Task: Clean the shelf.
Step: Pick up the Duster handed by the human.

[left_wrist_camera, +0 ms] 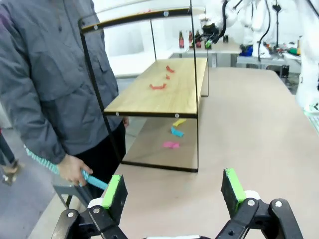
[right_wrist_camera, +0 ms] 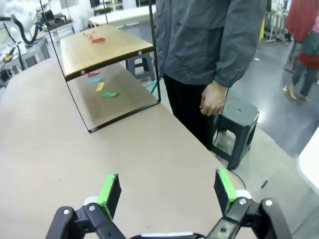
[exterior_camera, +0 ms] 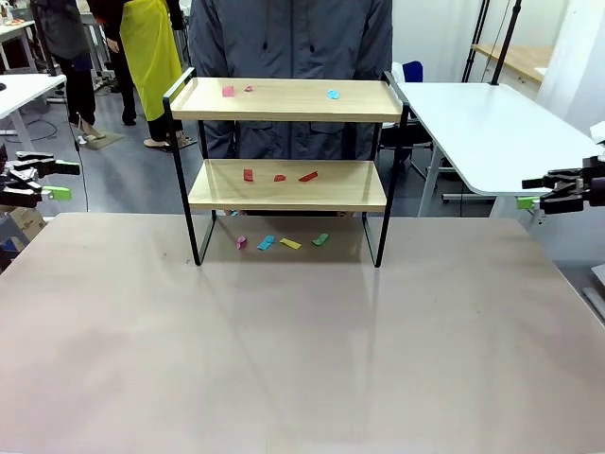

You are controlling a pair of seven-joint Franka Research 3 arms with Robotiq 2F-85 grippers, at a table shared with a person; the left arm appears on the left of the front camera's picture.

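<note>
You see left gripper and right gripper fingers spread wide, empty; left wrist view adds a hand holding a teal object.

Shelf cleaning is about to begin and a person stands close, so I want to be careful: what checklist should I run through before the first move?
1. Left claw open, empty: ok.
2. Right claw open, empty: ok.
3. Shelf upright on the table: ok.
4. Boards free of litter: not ok; coloured scraps lie on the top board, the lower board and the table underneath.
5. Person away from the shelf: not ok, standing right behind it.
6. Teal item in the person's hand: cannot tell what it is.
</note>
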